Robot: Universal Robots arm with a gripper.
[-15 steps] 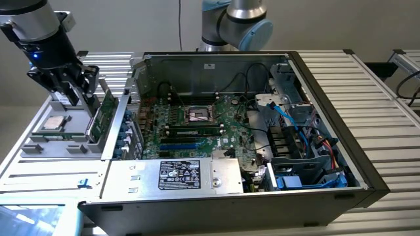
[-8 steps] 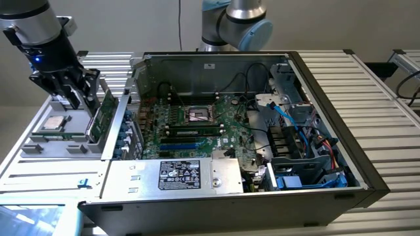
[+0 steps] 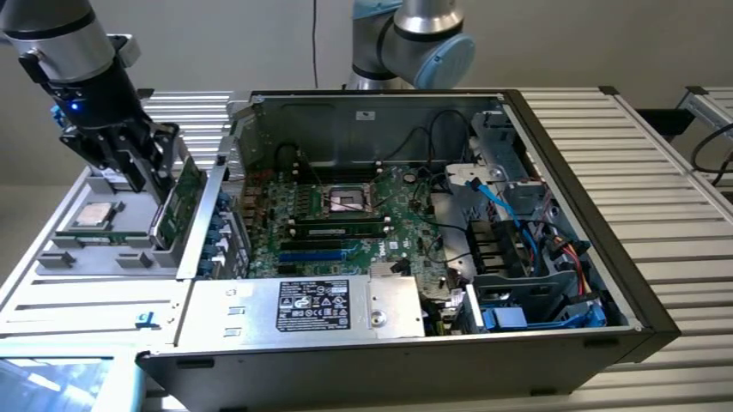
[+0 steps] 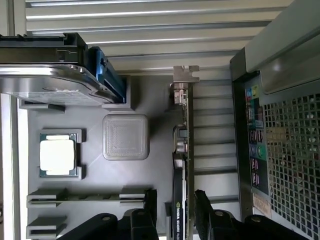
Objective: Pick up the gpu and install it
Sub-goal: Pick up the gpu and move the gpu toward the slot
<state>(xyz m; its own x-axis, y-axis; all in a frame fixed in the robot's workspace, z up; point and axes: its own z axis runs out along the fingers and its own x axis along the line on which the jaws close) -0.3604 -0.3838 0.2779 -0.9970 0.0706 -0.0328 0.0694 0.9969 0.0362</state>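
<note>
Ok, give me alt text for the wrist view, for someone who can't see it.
The open gripper straddles the gpu, which stands on edge in a grey parts tray, one finger on each side. The tray also holds a processor chip and a metal drive; a computer case stands beside the tray.

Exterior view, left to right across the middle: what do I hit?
CPU → gpu → motherboard → blue cable → ribbed tabletop
</note>
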